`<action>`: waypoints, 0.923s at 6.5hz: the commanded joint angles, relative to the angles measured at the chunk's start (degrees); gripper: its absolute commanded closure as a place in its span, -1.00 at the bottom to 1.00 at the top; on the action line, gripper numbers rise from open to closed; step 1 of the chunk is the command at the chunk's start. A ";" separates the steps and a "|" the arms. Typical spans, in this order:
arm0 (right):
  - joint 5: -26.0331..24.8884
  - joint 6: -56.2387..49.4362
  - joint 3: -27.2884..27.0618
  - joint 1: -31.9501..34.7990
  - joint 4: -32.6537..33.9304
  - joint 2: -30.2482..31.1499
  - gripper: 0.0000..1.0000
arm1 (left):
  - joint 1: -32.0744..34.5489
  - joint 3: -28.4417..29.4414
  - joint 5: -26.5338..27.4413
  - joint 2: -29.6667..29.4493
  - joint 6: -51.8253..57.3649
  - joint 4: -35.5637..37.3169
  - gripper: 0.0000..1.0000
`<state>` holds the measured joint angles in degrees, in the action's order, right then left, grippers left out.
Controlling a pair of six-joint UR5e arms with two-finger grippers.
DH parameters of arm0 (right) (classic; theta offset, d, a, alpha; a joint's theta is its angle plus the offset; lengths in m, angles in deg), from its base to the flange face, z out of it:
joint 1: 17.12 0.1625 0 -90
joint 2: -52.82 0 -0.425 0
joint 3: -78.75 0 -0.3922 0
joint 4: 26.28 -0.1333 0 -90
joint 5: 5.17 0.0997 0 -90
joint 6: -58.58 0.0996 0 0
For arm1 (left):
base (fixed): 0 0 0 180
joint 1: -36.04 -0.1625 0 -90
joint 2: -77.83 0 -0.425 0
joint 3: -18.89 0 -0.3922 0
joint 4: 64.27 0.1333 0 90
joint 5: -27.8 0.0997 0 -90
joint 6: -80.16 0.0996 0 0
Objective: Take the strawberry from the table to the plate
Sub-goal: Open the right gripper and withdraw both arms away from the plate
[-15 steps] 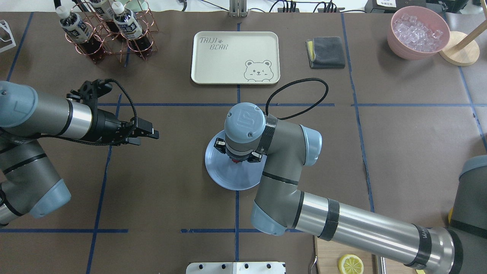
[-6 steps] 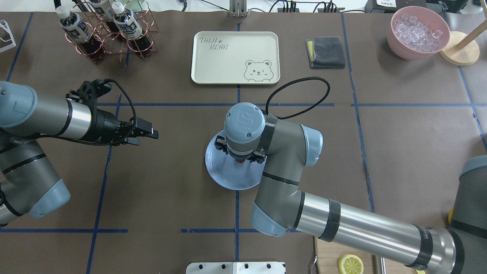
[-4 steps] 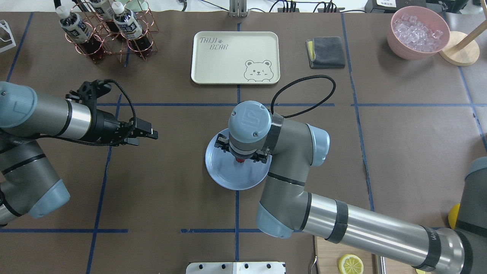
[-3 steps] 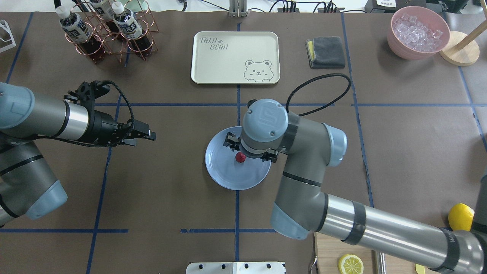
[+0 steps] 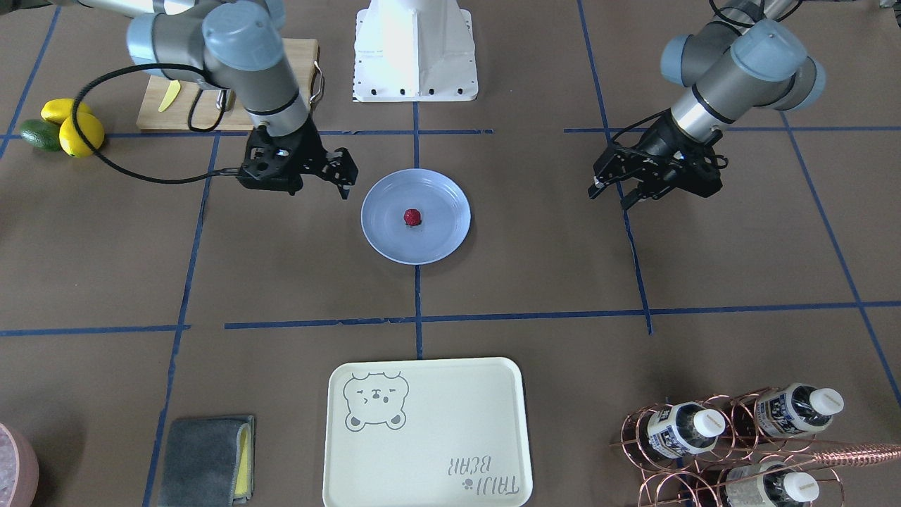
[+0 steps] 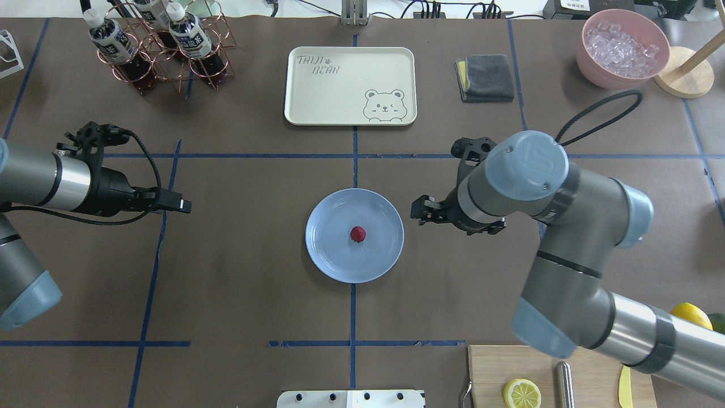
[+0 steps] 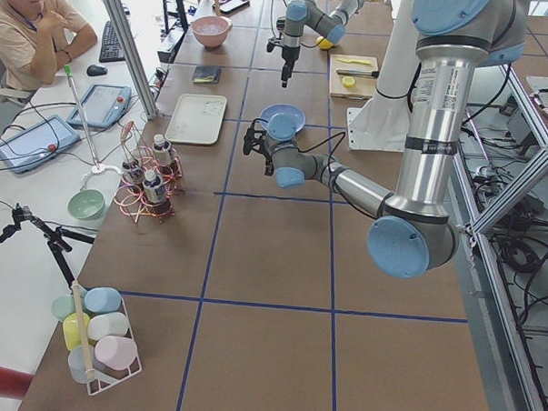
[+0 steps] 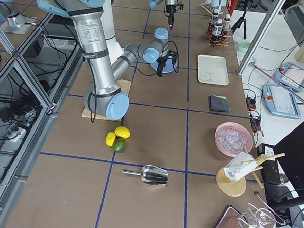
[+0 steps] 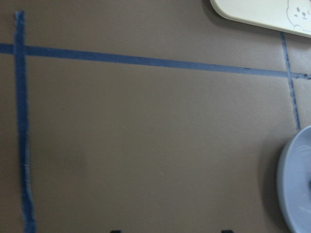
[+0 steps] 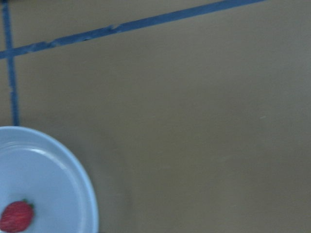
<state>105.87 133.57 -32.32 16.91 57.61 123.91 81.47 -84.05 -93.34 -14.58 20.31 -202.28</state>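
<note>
The small red strawberry (image 6: pixel 357 233) lies alone near the middle of the round light-blue plate (image 6: pixel 331 258) on the brown table (image 6: pixel 243 272). In the front-facing view the strawberry (image 5: pixel 412 217) sits just as free on the plate (image 5: pixel 440 236). My right gripper (image 6: pixel 420 211) hangs open and empty just to the right of the plate, clear of its rim. Its wrist view catches the strawberry (image 10: pixel 17 216) at the lower left. Far to the left of the plate, my left gripper (image 6: pixel 186 205) is open and holds nothing.
A cream bear-printed tray (image 6: pixel 350 85) lies behind the plate. A copper rack of bottles (image 6: pixel 158 45) stands back left, with a grey cloth (image 6: pixel 485 77) and a pink bowl of ice (image 6: pixel 622 48) back right. A cutting board (image 6: pixel 510 368) and lemons (image 5: pixel 70 127) sit near my right arm's base.
My right gripper let go of the strawberry, rose and swung right, off the plate. The strawberry stays on the plate. My left arm drew back to the left.
</note>
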 commanded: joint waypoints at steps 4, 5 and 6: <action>17.52 -50.81 -1.45 32.53 0.57 23.98 -1.00 | 31.13 4.94 -7.80 8.57 54.98 15.81 -0.50; 19.28 -60.66 1.62 38.86 0.66 25.57 -1.00 | 38.69 4.94 -7.89 4.56 66.07 29.07 -0.50; 20.78 -67.37 4.26 43.36 0.66 26.28 -1.00 | 44.94 4.94 -7.97 0.69 73.57 42.34 -0.53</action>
<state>124.73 75.12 -31.11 54.37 58.21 148.89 118.97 -79.16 -101.18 -9.95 83.99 -174.27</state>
